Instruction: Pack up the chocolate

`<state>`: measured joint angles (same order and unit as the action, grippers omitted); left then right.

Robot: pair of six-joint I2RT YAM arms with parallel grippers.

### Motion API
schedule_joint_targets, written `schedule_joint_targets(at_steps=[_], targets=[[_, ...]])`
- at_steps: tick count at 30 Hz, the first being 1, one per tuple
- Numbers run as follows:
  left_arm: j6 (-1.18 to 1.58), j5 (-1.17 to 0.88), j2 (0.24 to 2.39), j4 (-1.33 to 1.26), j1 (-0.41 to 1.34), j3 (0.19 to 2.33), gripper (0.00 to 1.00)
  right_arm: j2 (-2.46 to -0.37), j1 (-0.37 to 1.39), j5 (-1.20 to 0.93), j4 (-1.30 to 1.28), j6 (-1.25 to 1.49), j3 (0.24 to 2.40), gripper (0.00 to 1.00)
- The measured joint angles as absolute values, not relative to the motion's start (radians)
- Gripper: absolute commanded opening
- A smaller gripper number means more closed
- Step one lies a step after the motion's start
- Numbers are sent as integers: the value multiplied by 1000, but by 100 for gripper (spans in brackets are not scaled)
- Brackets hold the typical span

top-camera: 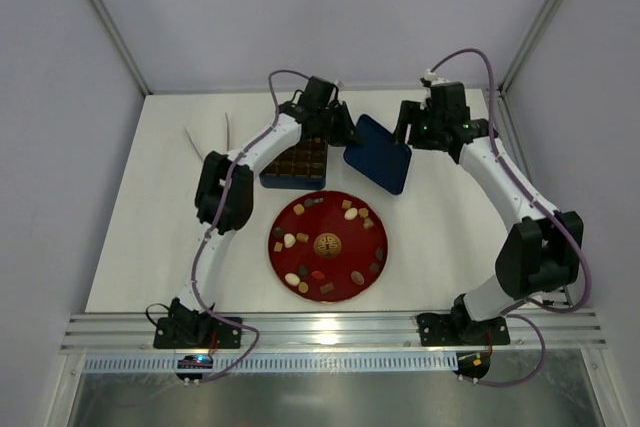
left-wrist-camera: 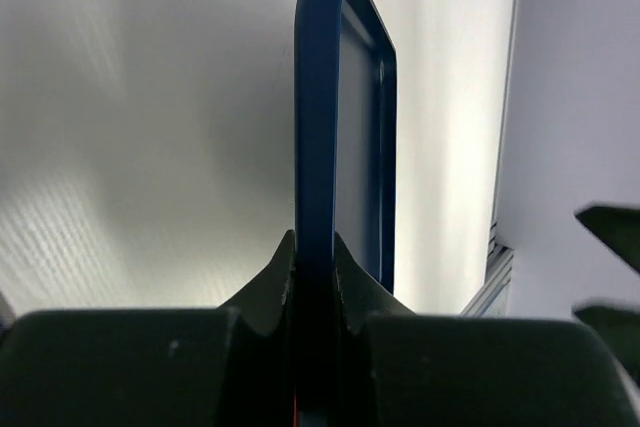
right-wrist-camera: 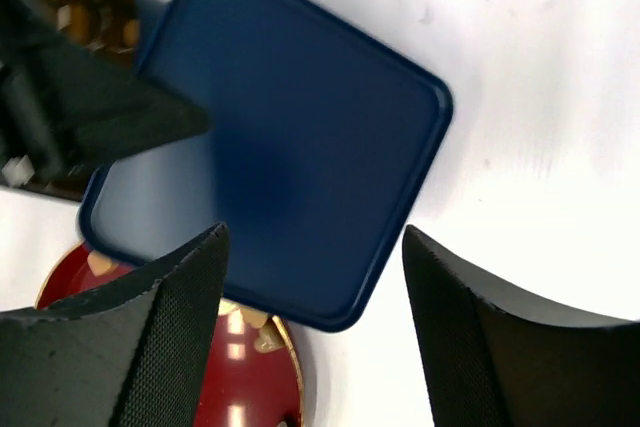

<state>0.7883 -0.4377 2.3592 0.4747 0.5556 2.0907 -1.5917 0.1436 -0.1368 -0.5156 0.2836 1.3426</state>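
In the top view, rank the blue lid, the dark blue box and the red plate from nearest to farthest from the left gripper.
1. blue lid: clamped in the left gripper, extending to its right.
2. dark blue box: just to its left, under the arm.
3. red plate: farthest, toward the arm bases.

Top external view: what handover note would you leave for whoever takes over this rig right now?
Left end effector: shut on the edge of the blue lid, holding it just right of the box.
Right end effector: open above the lid, holding nothing.
Done: the lid is off the box.
Left: many pieces lie on the red plate; move them into the box, then close it.
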Motion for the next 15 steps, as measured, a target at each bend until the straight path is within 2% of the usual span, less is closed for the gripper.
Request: schedule_joint_targets(at_steps=[4,9,15], targets=[[812,-462,2292,520,517,2090,0,-1467,360,22,-506,178,1342,79],[856,-519,2198,554,464,2087,0,-1366,612,185,-463,17,1300,82],[900,-580,2107,565,426,2021,0,-1397,804,399,-434,-180,1286,83]])
